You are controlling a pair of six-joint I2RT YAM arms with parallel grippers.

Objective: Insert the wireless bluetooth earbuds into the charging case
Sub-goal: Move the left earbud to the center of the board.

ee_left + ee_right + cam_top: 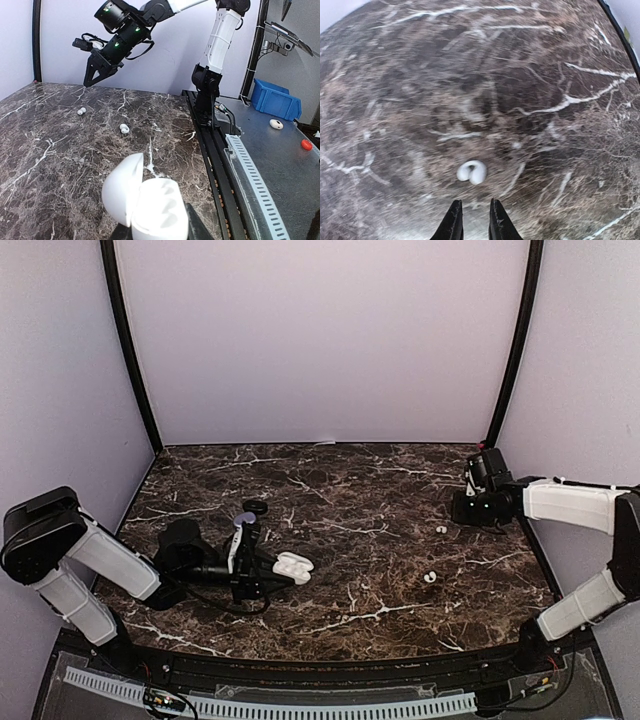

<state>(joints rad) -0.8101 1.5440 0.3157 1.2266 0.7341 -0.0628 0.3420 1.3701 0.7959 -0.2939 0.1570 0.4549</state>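
Note:
My left gripper [268, 578] is shut on the white charging case [293, 565], held low over the left middle of the marble table. In the left wrist view the case [159, 210] is open, its lid [121, 194] swung left and its sockets empty. Two white earbuds lie on the right side, one farther [441, 528] and one nearer [430, 577]; they also show in the left wrist view [81, 111] [124, 128]. My right gripper [465, 508] hovers by the farther earbud [472, 171], narrowly open and empty, the bud just ahead of its tips [474, 212]. No black earbuds show.
A flat black ring [254, 507] lies behind the left gripper. A black rail [215, 150] runs along the table's near edge. Beyond it stand a blue bin [276, 98] and small loose items. Purple-white walls close in three sides.

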